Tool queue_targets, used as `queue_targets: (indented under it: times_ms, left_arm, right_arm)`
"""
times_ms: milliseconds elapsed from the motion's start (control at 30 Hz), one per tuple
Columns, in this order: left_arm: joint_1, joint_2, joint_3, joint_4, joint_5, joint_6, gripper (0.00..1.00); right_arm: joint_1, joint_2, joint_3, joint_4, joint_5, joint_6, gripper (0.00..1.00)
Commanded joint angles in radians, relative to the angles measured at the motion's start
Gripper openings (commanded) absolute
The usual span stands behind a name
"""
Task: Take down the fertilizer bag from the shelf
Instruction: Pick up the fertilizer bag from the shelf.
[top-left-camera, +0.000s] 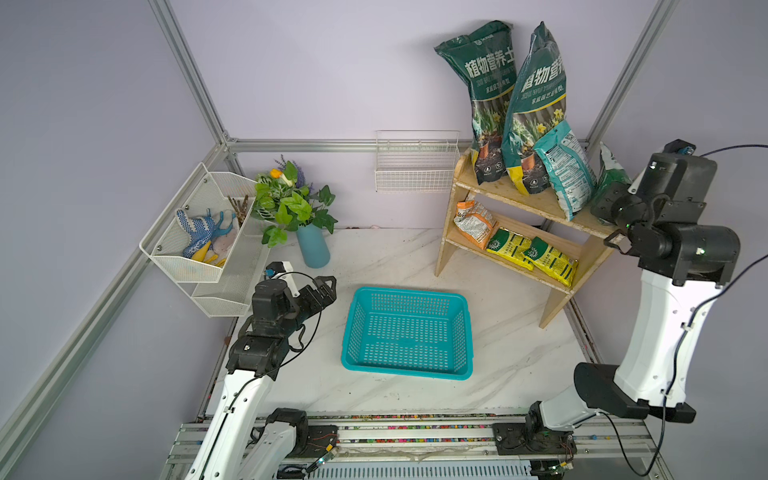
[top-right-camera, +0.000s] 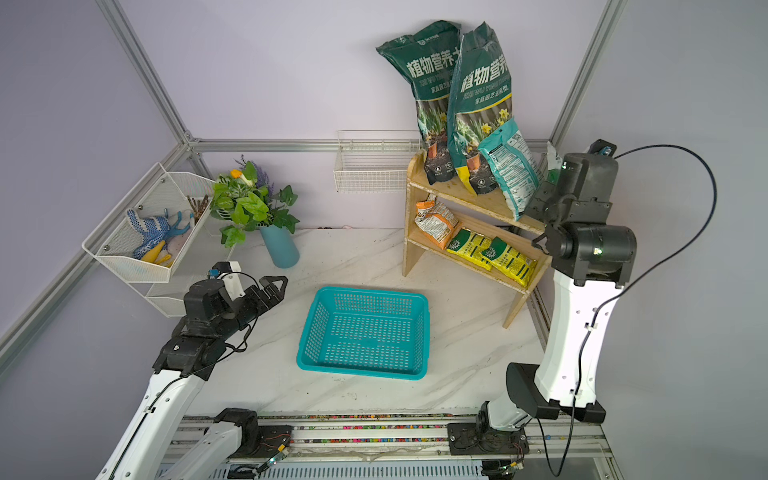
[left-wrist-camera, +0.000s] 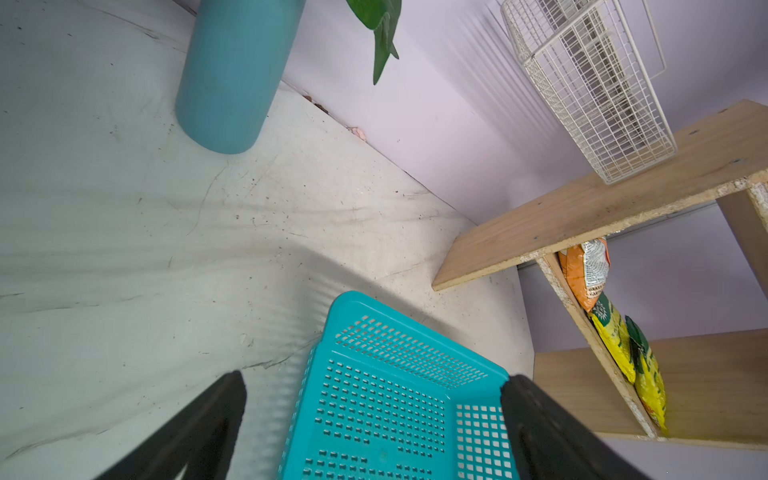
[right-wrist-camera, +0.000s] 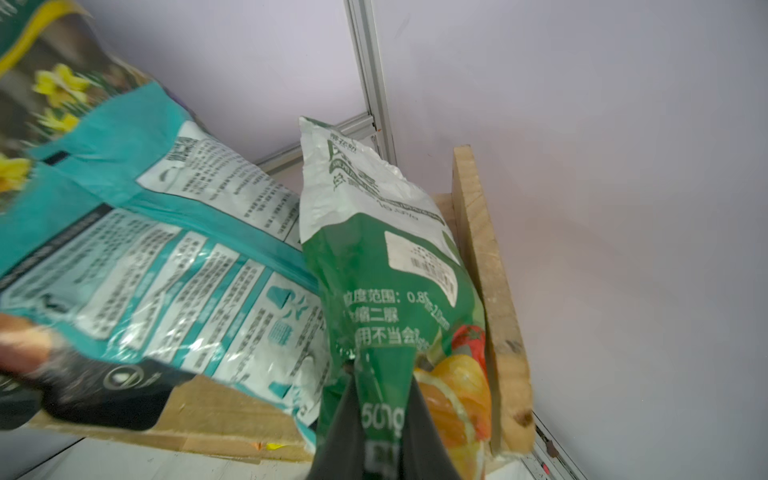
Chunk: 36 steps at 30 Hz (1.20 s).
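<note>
The fertilizer bag (right-wrist-camera: 395, 291), green with a white top and fruit pictures, stands at the right end of the top tier of the pale wooden shelf (right-wrist-camera: 486, 257). In both top views only its top shows (top-left-camera: 611, 170) (top-right-camera: 552, 162), behind my right wrist. My right gripper (right-wrist-camera: 382, 370) is shut on a fold low on the bag's front, with green film pinched between the two black fingers. My left gripper (left-wrist-camera: 374, 390) hangs open and empty over the table beside the teal basket (left-wrist-camera: 395, 415), far from the shelf (top-left-camera: 519, 199).
Two tall dark green soil bags (top-left-camera: 490, 104) and a teal-and-white bag (top-left-camera: 565, 174) lean on the top tier, right beside the held bag. Orange (top-left-camera: 473, 222) and yellow bags (top-left-camera: 536, 255) lie on the lower tier. A vase of leaves (top-left-camera: 311, 245) and white wire baskets (top-left-camera: 415, 166) line the back and left.
</note>
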Motion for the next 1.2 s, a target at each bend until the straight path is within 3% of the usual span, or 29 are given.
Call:
queue_targets:
  times_ms: [0,167,433,600,767,967,1167]
  left_arm:
    - [0.003,0.008,-0.052,0.06,0.078,0.001,1.0]
    - [0.002,0.004,-0.063,0.102,0.135,-0.005,1.0]
    - [0.003,-0.003,-0.029,0.124,0.278,-0.005,1.0]
    - [0.002,-0.032,0.001,0.134,0.367,0.001,1.0]
    - [0.003,-0.066,-0.008,0.192,0.421,-0.011,1.0]
    - [0.002,-0.051,0.01,0.28,0.576,-0.089,1.0]
    - [0.003,-0.022,0.037,0.327,0.684,-0.166,1.0]
  right_arm:
    - [0.004,-0.09,0.027,0.138,-0.027,0.011,0.0]
    - [0.004,-0.123,0.017,0.16,-0.133,0.002,0.0]
    - [0.009,-0.264,-0.196,0.342,-0.618,-0.009,0.0]
    - [0.012,-0.398,-0.362,0.443,-0.713,0.005,0.0]
    - [0.015,-0.47,-0.385,0.449,-0.726,0.016,0.0]
    - [0.015,-0.561,-0.52,0.535,-0.885,0.056,0.0]
    - [0.015,-0.602,-0.664,0.595,-0.966,0.085,0.0]
